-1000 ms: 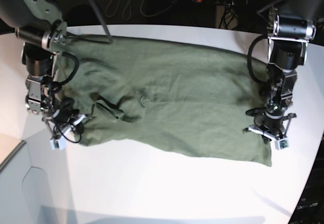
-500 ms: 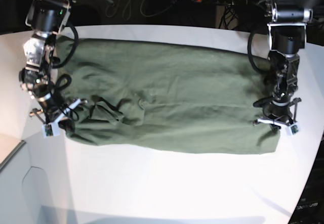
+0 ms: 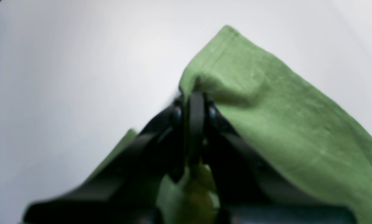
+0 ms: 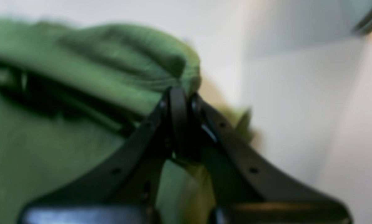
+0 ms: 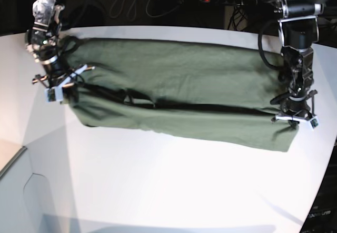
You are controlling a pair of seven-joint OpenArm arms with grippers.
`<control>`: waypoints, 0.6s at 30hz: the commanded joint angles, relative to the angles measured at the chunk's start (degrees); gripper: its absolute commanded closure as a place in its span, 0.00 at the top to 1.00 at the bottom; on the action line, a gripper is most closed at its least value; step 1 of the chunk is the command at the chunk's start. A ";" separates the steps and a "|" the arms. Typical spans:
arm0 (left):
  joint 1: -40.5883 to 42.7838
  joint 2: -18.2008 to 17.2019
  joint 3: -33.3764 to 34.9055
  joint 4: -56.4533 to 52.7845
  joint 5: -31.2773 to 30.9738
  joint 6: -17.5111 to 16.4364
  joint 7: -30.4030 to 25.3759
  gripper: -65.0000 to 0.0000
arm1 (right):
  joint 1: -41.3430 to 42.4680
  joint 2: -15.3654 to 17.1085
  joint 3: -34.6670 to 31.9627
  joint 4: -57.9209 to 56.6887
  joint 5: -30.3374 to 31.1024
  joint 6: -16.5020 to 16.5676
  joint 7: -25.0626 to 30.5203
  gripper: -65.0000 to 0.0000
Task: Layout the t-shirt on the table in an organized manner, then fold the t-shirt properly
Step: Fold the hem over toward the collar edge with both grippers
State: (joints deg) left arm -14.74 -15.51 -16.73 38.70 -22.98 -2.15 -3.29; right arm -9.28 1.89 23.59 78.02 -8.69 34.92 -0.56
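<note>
The base view alone shows the whole shirt [image 5: 179, 99]: it stretches across the far half of the table [image 5: 168, 185] from 9 to 3 o'clock, with a long dark crease running along its middle where a lifted layer hangs over the lower one. The wrist views give what the base cannot — the grips up close, though both are blurred.

The left gripper [image 3: 193, 96] is clamped on a hemmed corner of the shirt [image 3: 267, 109]; its jaws are pressed together with cloth draped over them toward 1 o'clock. The right gripper [image 4: 181, 93] is likewise closed on a bunched fold of shirt [image 4: 111, 62], which spills toward 10 o'clock.

In the base view the left gripper [image 5: 296, 116] sits at 3 o'clock and the right gripper [image 5: 59, 83] at 9 o'clock.

Since the earlier frames both grippers have drawn the near edge up and toward 12 o'clock — the shirt, then lying open and wide, now forms a narrower doubled band.
</note>
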 commanded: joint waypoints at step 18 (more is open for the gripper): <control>-0.42 -0.80 -0.19 1.08 0.08 -0.09 -0.97 0.09 | -1.23 1.58 -3.33 -0.52 -5.07 0.64 5.88 0.50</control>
State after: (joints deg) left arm -14.57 -15.40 -16.73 38.70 -22.96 -2.13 -3.18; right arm -11.09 2.76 19.79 76.16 -14.87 34.92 3.33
